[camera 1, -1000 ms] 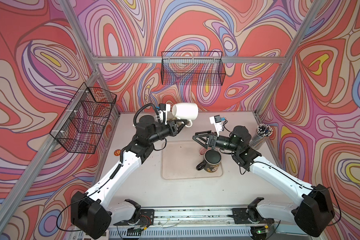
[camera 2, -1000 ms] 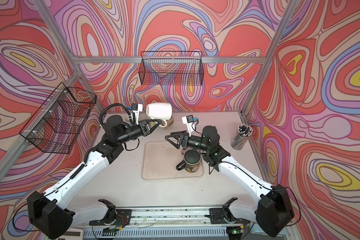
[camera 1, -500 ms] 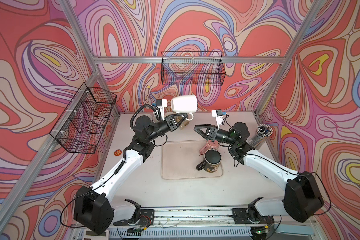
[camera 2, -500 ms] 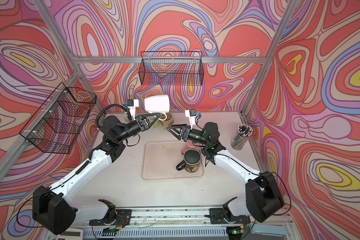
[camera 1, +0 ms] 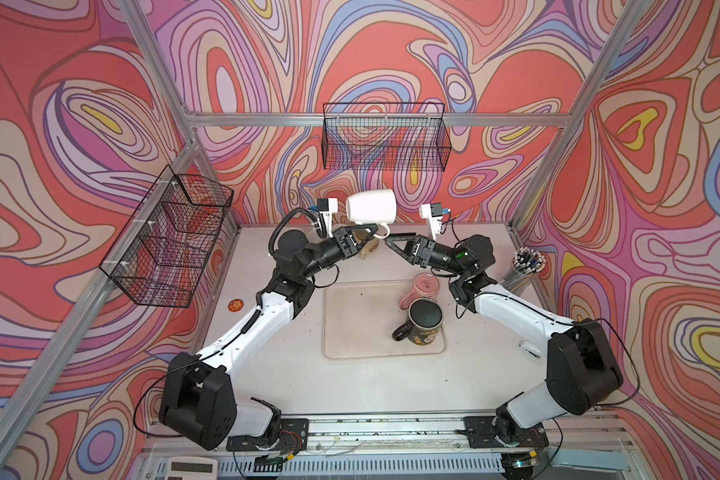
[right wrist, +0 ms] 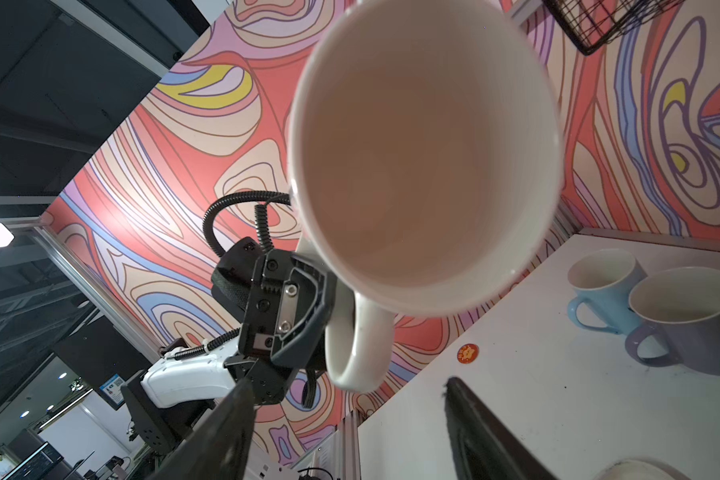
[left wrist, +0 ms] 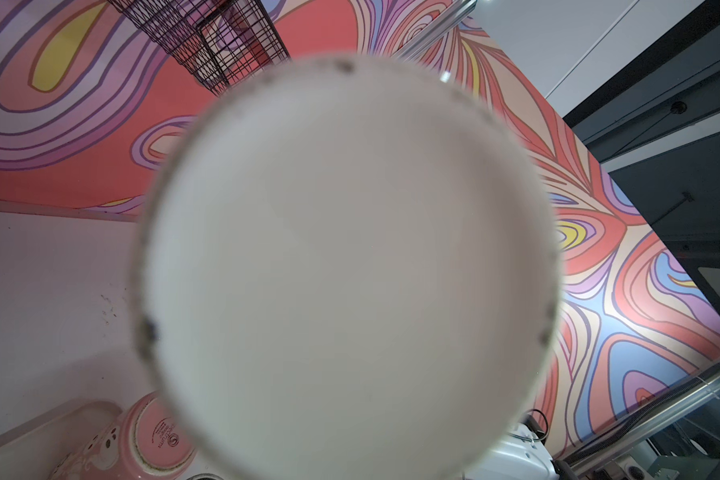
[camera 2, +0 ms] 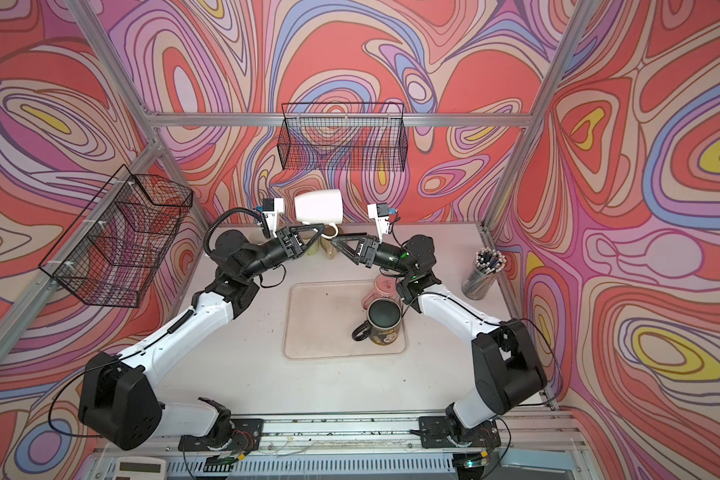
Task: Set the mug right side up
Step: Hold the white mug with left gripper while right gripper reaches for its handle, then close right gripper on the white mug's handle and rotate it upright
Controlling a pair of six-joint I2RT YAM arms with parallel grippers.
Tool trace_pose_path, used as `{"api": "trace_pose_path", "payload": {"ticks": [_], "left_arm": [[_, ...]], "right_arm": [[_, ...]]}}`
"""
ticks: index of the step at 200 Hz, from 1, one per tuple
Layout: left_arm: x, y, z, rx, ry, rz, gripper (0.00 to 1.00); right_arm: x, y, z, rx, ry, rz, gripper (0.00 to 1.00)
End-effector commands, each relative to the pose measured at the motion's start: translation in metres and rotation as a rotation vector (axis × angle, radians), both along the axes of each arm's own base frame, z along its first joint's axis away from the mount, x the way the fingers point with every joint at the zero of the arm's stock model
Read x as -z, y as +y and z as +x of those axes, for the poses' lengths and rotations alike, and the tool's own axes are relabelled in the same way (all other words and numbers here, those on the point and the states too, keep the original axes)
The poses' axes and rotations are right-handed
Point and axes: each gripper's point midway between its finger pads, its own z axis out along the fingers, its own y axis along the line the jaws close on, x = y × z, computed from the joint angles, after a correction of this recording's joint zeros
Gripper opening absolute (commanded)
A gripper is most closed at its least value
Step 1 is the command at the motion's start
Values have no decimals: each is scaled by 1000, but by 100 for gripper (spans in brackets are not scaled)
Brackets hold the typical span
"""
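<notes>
White mug [camera 1: 371,206] hangs in the air on its side above the back of the bench [camera 1: 292,374], mouth facing the right arm. Left jaws pinch its handle [right wrist: 358,345], pressed nearly together. Right jaws stand spread, just beside the handle, holding nothing.

white mug [camera 1: 371,207]: smooth glossy glazed ceramic | black mug [camera 1: 425,322]: shiny dark glaze | wire basket [camera 1: 385,137]: thin black metal mesh | frame rail [camera 1: 267,119]: brushed bare aluminium | tray [camera 1: 350,328]: matt beige plastic, scuffed and speckled | table [camera 1: 292,378]: matt pale surface, lightly soiled | arm shell [camera 1: 246,336]: glossy white plastic
</notes>
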Motion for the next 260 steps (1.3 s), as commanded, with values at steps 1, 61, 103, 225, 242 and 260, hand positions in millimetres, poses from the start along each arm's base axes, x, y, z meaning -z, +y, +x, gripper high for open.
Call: {"api": "trace_pose_path", "payload": {"ticks": [1, 61, 103, 225, 242, 260], "left_arm": [[-36, 6, -13, 13, -140, -60, 0], [-16, 4, -9, 11, -118, -42, 0], [1, 1, -2, 17, -92, -46, 0], [53, -13, 13, 12, -22, 42, 0], [60, -15, 12, 8, -16, 60, 0], [63, -15, 12, 5, -14, 61, 0]], "right_arm": [[-7, 2, 4, -26, -19, 21, 69], [-13, 5, 13, -48, 2, 75, 52], [-15, 7, 18, -41, 9, 76, 43], [-10, 10, 28, -51, 51, 99, 24], [-10, 10, 27, -51, 48, 100, 16], [-8, 9, 27, -47, 50, 98, 3]]}}
